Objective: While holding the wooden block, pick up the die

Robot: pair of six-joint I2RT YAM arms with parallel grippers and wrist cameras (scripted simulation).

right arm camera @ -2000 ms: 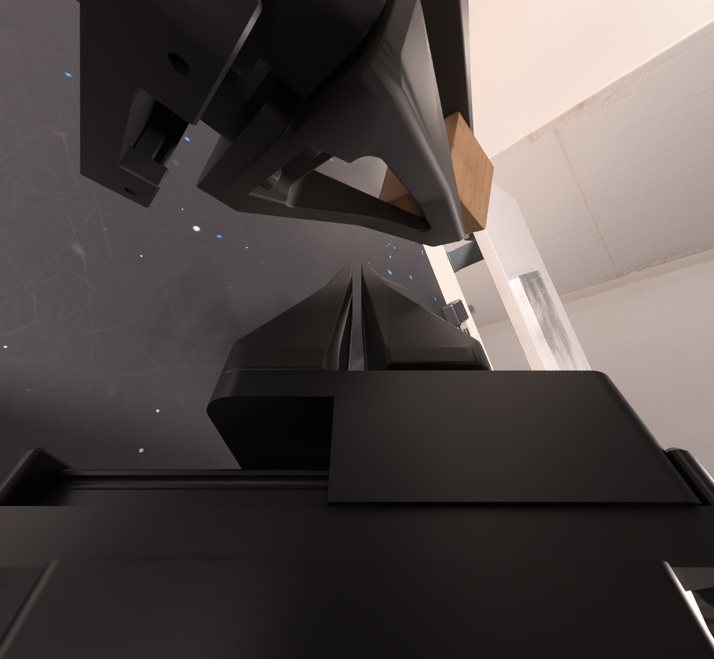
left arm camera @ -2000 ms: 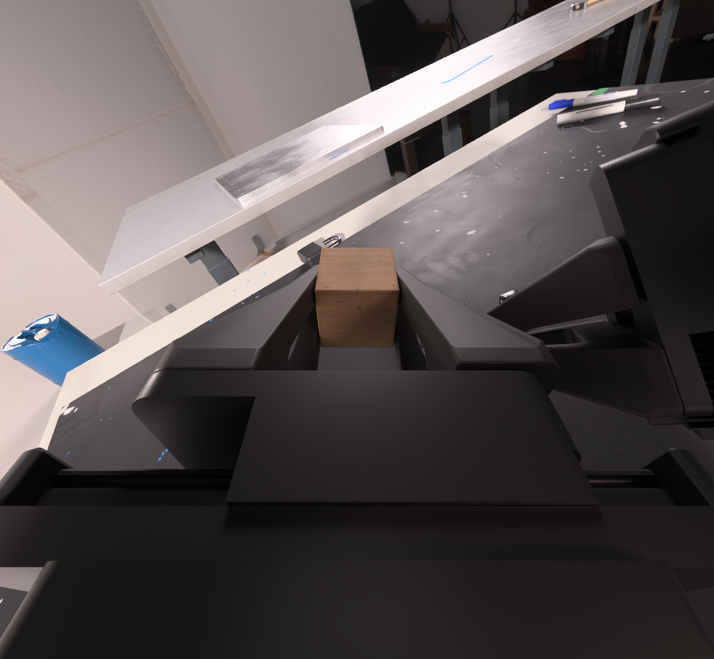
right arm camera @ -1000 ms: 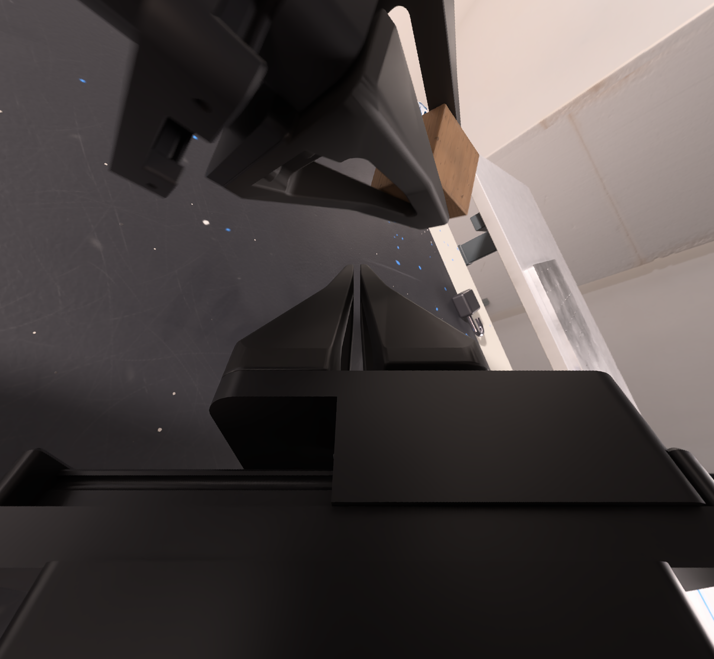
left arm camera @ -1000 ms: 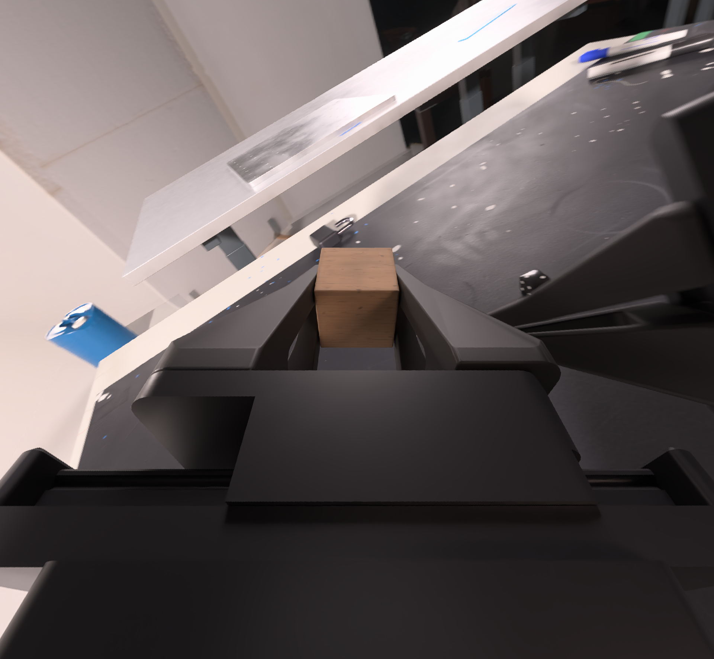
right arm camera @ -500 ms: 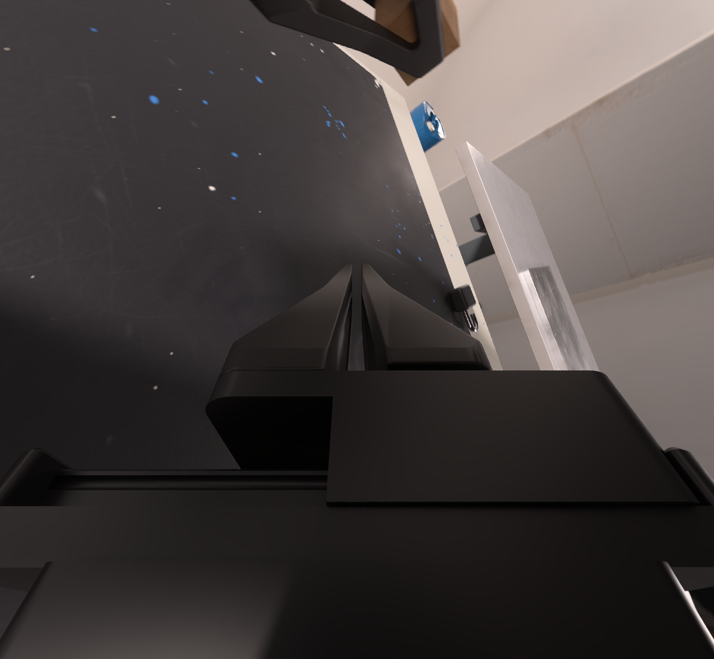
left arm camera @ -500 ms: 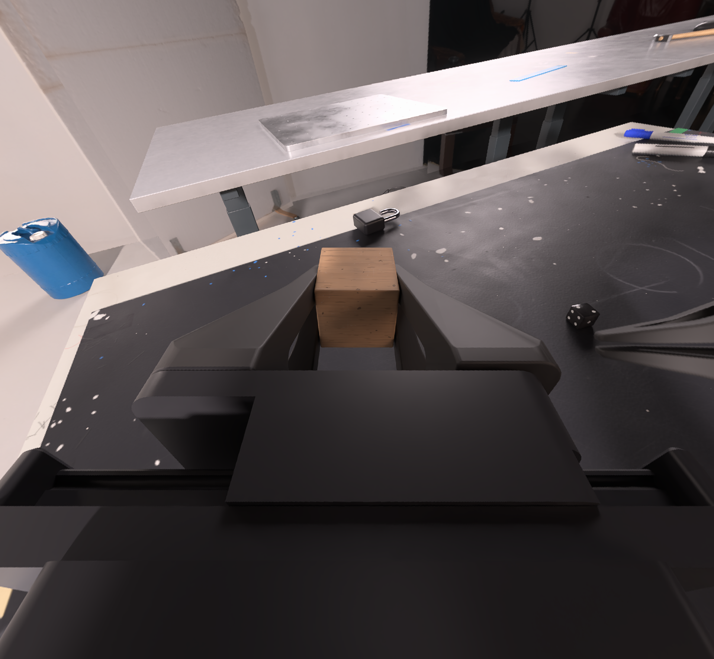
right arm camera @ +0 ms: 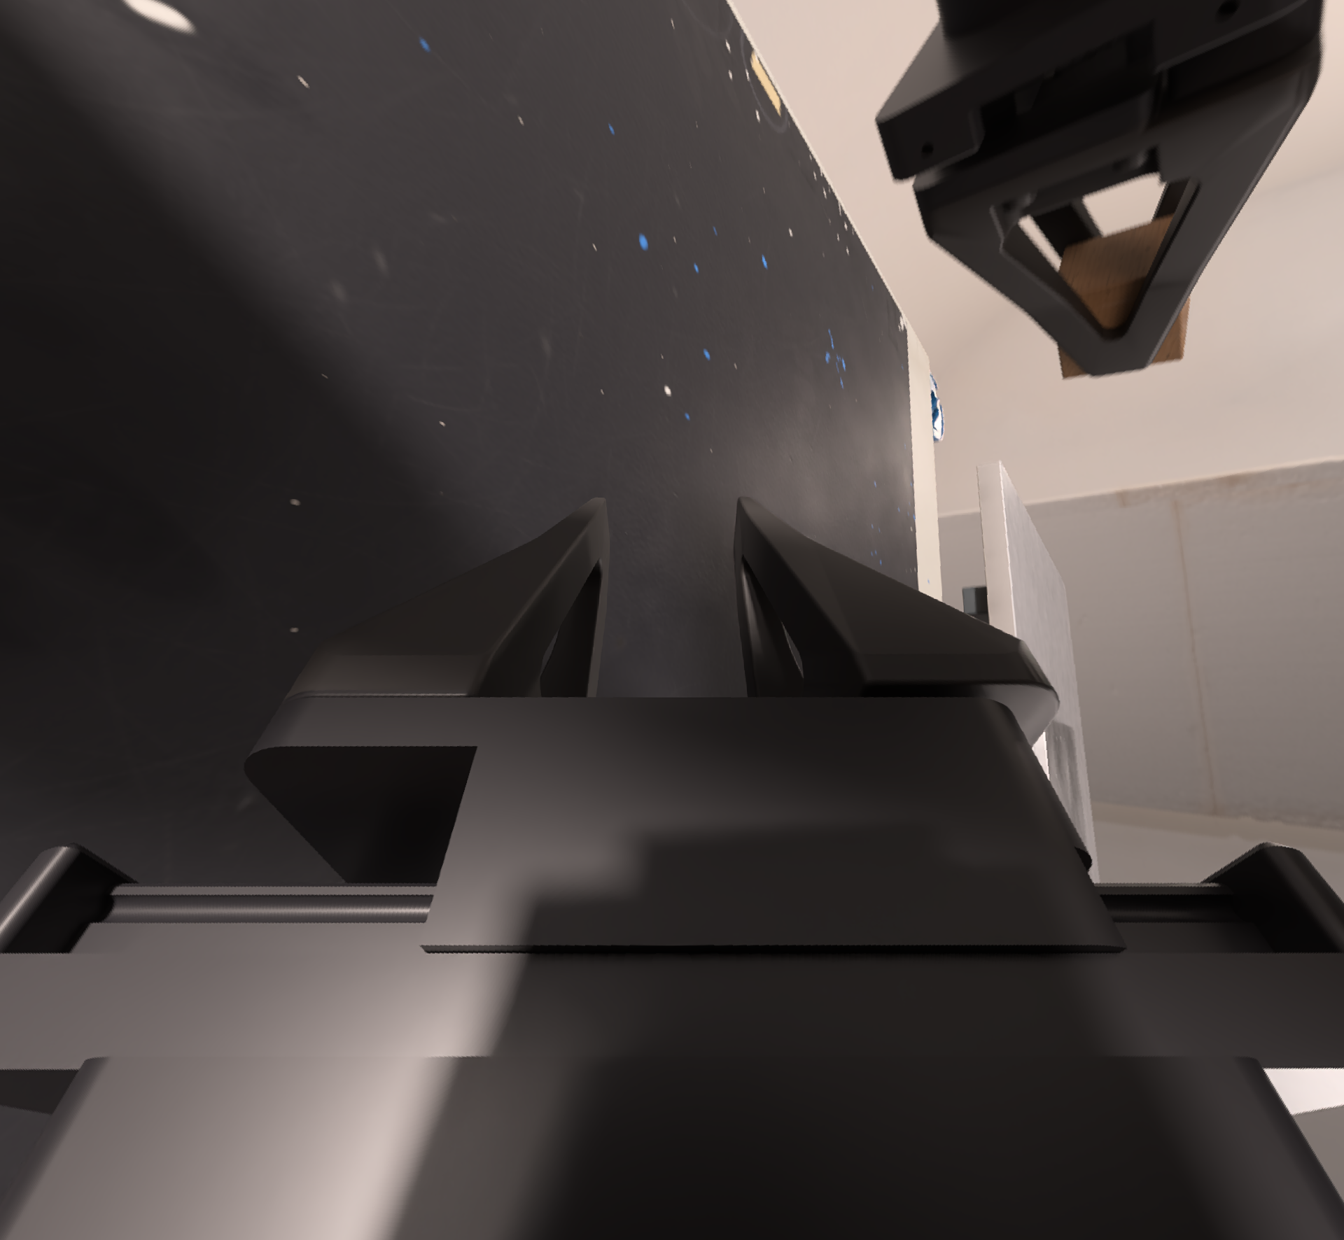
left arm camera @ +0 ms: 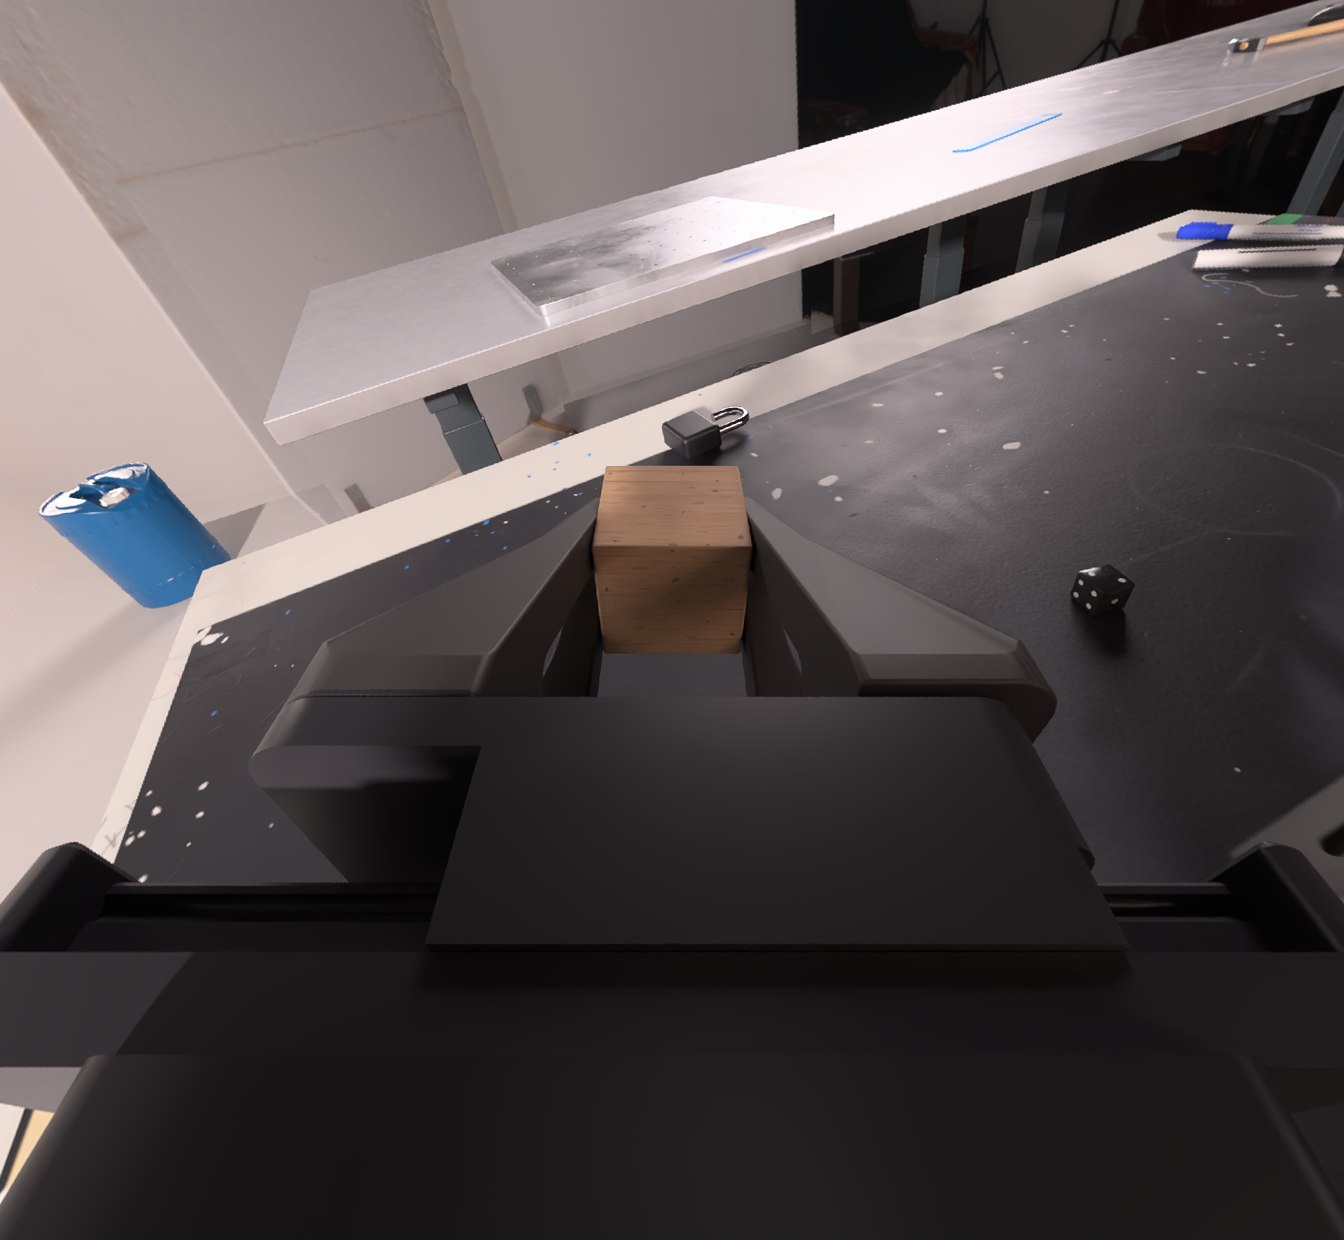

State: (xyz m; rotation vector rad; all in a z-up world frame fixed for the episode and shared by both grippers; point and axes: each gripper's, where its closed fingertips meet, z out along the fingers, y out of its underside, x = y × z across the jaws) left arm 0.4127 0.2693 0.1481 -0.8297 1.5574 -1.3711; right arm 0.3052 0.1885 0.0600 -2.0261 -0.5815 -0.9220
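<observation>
The wooden block (left arm camera: 671,562) is held between the left gripper (left arm camera: 673,529) fingers. The right gripper (right arm camera: 670,514) fingers are spread, empty; the die (left arm camera: 1102,589) on the tabletop (left arm camera: 1018,478) must next be reached.

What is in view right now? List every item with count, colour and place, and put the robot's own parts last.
wooden block: 1, light brown, clamped in the left claw
die: 1, black with white pips, on the black table, right of the block
padlock: 1, dark with silver shackle, by the table's far edge
markers: about 2, blue-capped and green-capped, far right corner
table: 1, black top, pale border
metal plate: 1, silver, on the white bench behind
barrel: 1, blue, on the floor, left
left claw: 1, black, shut on the block
right claw: 1, black, open, empty
</observation>
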